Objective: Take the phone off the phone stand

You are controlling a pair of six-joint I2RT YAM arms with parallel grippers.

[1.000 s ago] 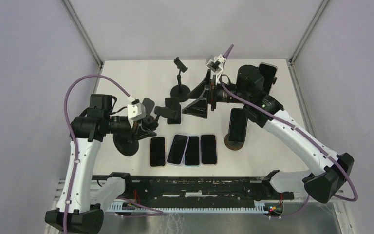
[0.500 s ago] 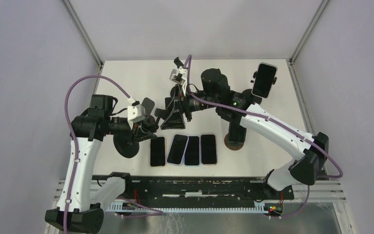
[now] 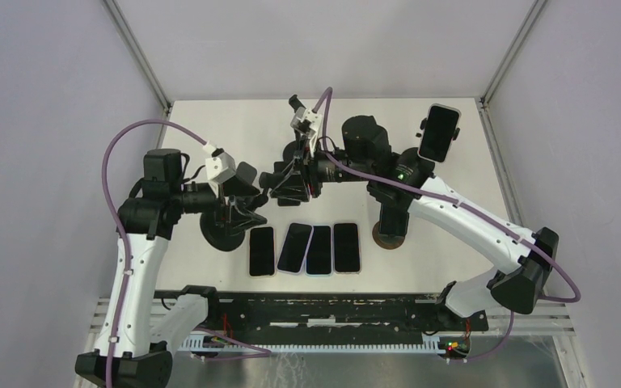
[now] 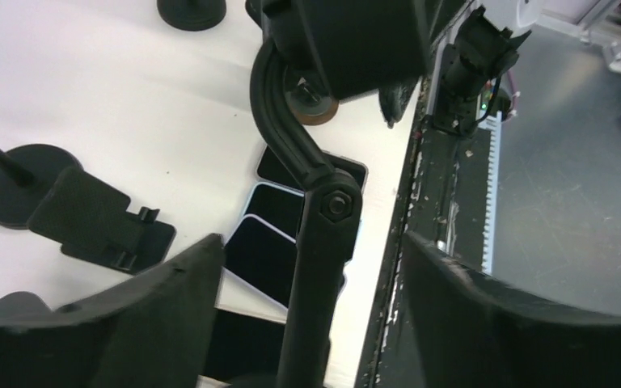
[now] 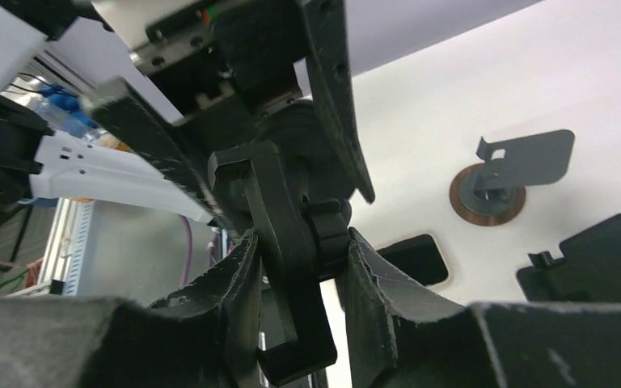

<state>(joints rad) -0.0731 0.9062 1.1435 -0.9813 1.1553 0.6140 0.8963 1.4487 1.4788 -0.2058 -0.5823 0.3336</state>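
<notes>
White table point(image 3: 210, 121) inside a plain grey-walled cell, seen from above and behind my 2 arms. Nearest, just in front of both claws, 4 loose phones point(image 3: 318, 249) lie flat, side by side.

My left claw point(image 4: 311, 242) has its fingers spread wide. They straddle a black jointed stand arm point(image 4: 279, 129) without touching it.

My right claw point(image 5: 299, 242) is what changed. 1 second ago it was out to the right and wide open. It has since swung across to meet my left claw. Its fingers now press against both sides of the clamp head point(image 5: 267, 186) at the top of that jointed arm. I can make out no phone in this clamp, though much of it is hidden.

By my judgement, both claws are now busy on a mount that looks empty, so the removal itself has not begun.

One mounted phone point(image 3: 439, 133) is beyond my right claw and well off to its right, near the far right corner. It sits gripped in its phone stand point(image 3: 423, 125), with neither claw near it. It stands on end, long axis roughly vertical, top leaning slightly right. Its dark screen seems to face back toward my arm bases.
</notes>
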